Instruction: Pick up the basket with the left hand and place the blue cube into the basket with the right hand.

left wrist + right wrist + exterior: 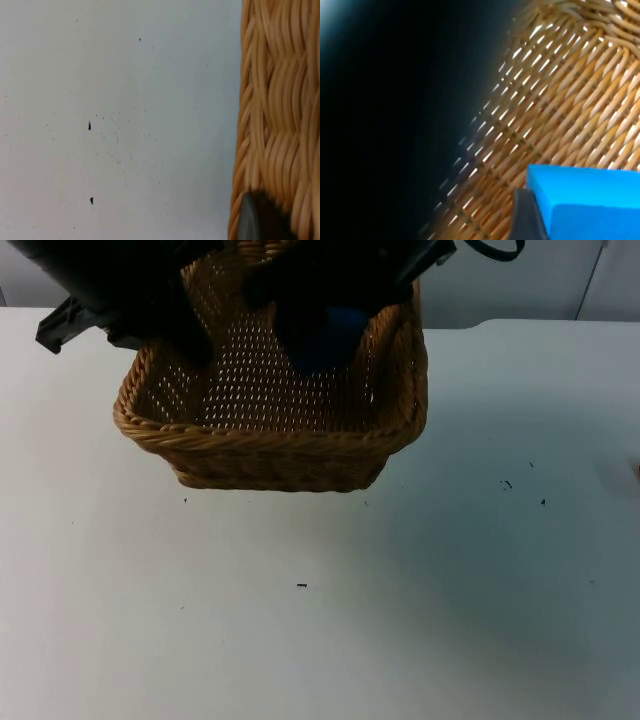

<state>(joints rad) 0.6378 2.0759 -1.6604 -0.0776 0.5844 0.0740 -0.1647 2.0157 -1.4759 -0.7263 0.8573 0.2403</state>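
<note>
Down inside the woven brown wicker basket (270, 415) sits the bright blue cube (335, 330), low over the basket's floor and near its far wall. The right gripper (325, 340) is clenched on the blue cube; in the right wrist view a black fingertip (525, 217) presses flat against the side of the cube (585, 202), with the basket's weave (560, 100) close behind it. I cannot tell if the cube touches the floor yet.

The left gripper (185, 335) holds the basket by its left wall. In the left wrist view its black fingertip (260, 220) lies right against the thick braided rim (277, 110), so it looks clamped on the basket. The basket looks lifted off the white table (320, 620), but this is hard to be sure of.

The step now, I think, is letting the cube go. To do it well, the right gripper should bring the cube low, near the middle of the floor, and then let go gently so it does not bounce. The left gripper should keep the basket level and not shake.

The top view shows part of the basket and both dark arms over it, but the arms hide most of the cube. The right wrist view shows the cube's clean top edge and the finger on it. The left wrist view shows tiny dark specks (90, 125) on the table beside the basket.
</note>
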